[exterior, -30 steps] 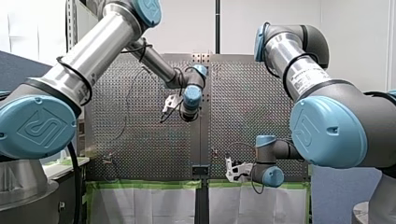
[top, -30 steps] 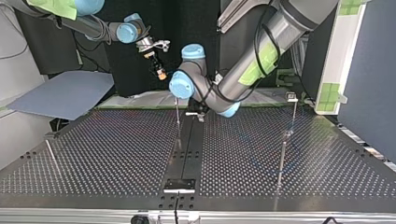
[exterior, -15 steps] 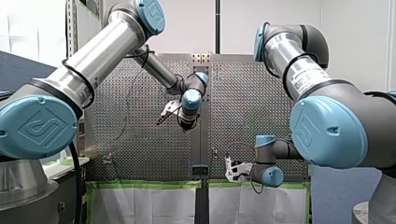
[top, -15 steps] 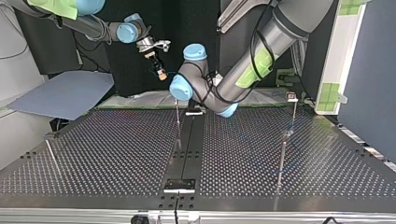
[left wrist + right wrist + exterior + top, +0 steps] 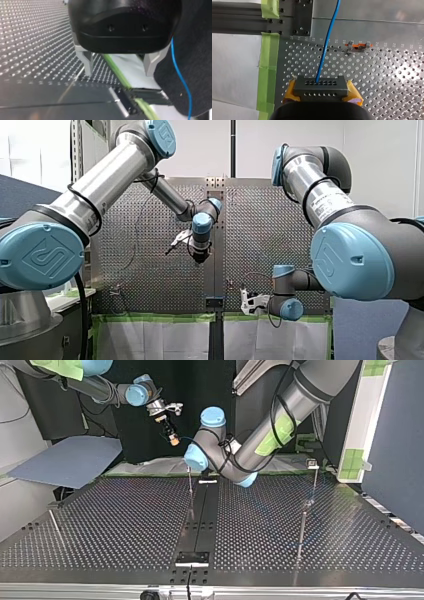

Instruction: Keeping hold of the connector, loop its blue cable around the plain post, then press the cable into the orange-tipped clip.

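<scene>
My right gripper clamps the connector over the near edge of the perforated table, its blue cable running past the orange-tipped clip, while my left gripper hangs wide and empty; looping likely needs a firm hold.

My left arm reaches inward, wrist bent downward; my left hand holds its metal fingers spread wide. My right hand clamps yellow pads on the connector.
</scene>
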